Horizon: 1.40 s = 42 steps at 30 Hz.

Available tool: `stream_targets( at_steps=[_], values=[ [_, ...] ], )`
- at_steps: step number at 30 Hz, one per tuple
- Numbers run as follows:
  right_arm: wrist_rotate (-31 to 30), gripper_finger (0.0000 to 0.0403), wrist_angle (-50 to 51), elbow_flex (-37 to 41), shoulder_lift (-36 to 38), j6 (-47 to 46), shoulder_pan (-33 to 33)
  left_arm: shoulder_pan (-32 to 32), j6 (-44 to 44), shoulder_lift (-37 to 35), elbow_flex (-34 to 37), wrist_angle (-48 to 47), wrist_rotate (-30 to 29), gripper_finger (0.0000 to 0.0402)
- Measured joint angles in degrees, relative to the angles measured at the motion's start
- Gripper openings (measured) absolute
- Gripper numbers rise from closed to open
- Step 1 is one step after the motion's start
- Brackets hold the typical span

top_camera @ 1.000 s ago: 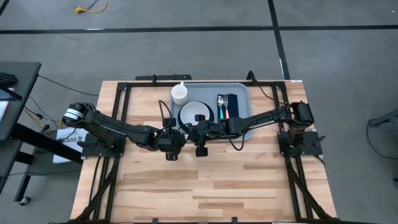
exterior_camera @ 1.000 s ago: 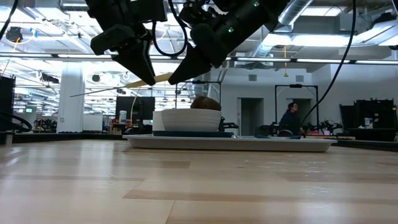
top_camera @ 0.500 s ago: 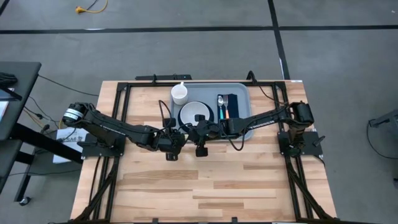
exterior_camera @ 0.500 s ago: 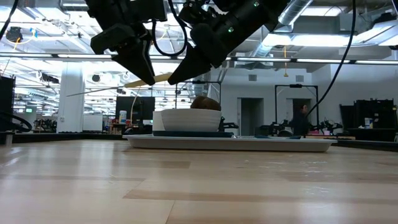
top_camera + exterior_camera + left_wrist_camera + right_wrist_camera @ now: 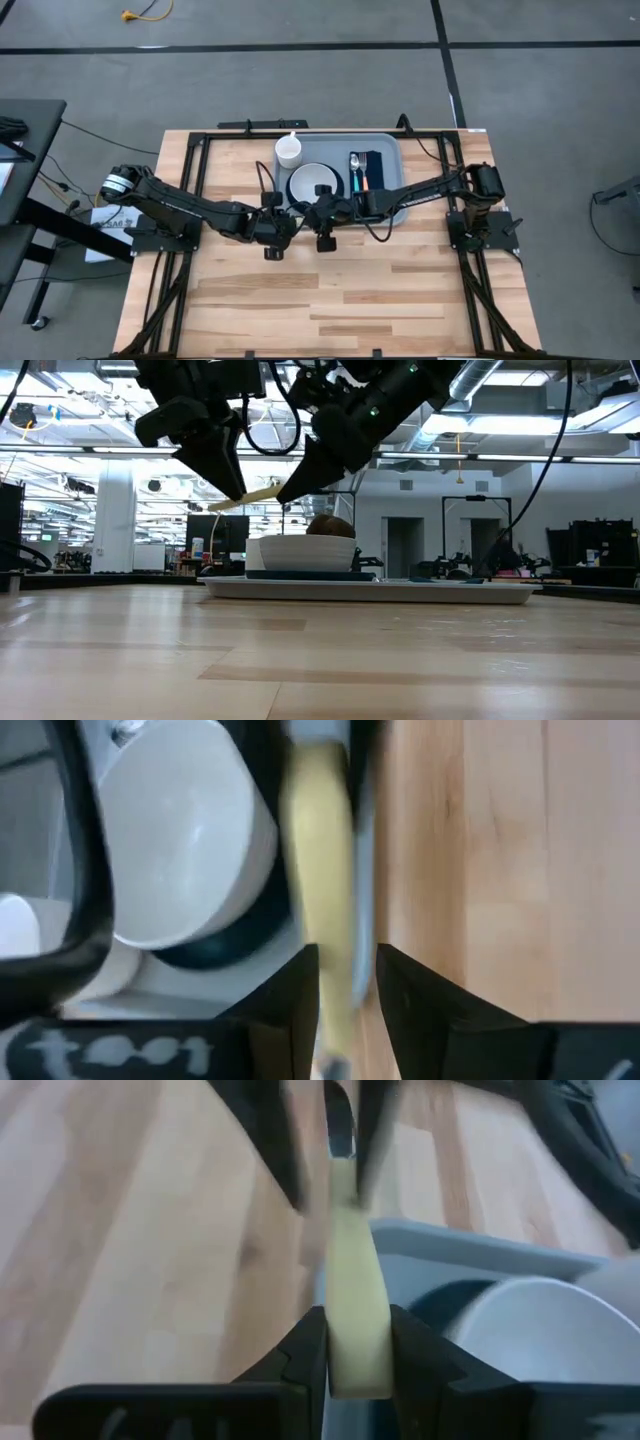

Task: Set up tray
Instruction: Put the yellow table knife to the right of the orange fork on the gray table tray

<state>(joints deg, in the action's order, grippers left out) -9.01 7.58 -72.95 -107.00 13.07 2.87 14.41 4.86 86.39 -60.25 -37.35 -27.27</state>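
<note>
Grey floor (image 5: 300,80) with dark seams surrounds the wooden table (image 5: 330,290).

Bright ceiling lights (image 5: 560,420) glare above me; my wrist pictures are blurry up close, shadows on the desk (image 5: 340,290) soft.

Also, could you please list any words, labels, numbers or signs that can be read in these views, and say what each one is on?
White lettering on the left gripper body, near the left wrist camera: blurred and turned, not readable.
Paper sheet with dark print beside the table, in the high view: too small to read.
Nothing else legible.
</note>
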Motion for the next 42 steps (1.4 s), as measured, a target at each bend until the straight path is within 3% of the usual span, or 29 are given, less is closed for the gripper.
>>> stream_targets(
  at_steps=[8,16,22,29,42],
  values=[
    [-0.8,0.0065,1.3,0.0,0.0,-0.3,-0.2,1.1,6.1,0.0,-7.2,-12.2,-1.3,0.0089],
    [-0.3,0.0065,2.2,0.1,0.0,-1.1,-0.1,6.6,10.9,-0.1,-16.3,-23.0,-13.3,0.0089],
    [-0.1,0.0065,2.9,0.1,0.5,-1.1,0.1,9.9,19.8,-1.1,-19.5,-31.7,-23.1,0.0089],
    [-0.1,0.0065,3.2,0.1,5.2,-1.1,0.5,12.3,32.3,-6.2,-17.8,-37.1,-24.3,0.0089],
    [-5.3,0.0065,11.7,0.1,17.2,-4.9,-1.6,15.3,45.2,-17.1,-3.3,-32.8,-30.5,0.0090]
  ],
)
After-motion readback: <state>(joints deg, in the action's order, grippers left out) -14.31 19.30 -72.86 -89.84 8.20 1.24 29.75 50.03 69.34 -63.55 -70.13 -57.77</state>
